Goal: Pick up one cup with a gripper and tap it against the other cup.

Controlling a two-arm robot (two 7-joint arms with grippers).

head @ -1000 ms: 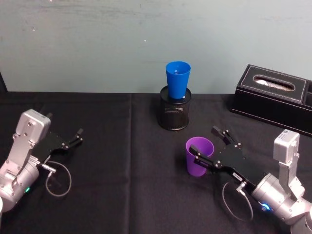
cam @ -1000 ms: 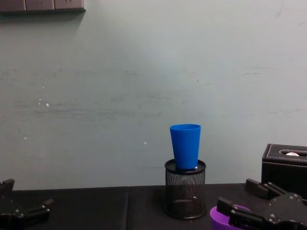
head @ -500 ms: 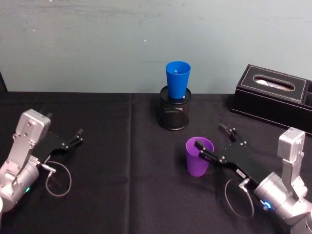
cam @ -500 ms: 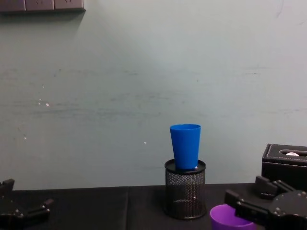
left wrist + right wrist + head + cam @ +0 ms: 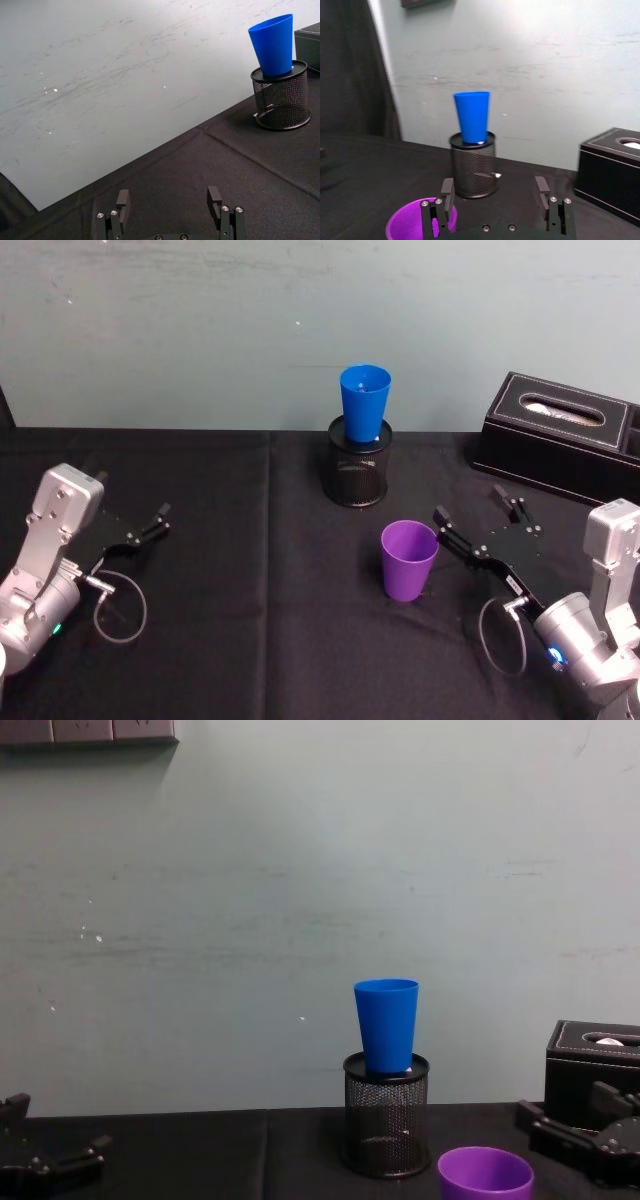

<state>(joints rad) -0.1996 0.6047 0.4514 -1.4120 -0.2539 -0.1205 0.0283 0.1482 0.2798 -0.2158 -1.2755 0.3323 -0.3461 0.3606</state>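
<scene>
Purple cup (image 5: 409, 558) upright on worktop (image 5: 270, 620), near centre, ungrasped. Right tool (image 5: 476, 517) just beside it, fingers wide open, empty. Blue cup (image 5: 364, 404) sits on mesh holder (image 5: 358, 472) behind. Left tool (image 5: 160, 519) parked w/ fingers apart. Pickup & tap both look done.

No readable text, label, brand, number or sign anywhere.
</scene>
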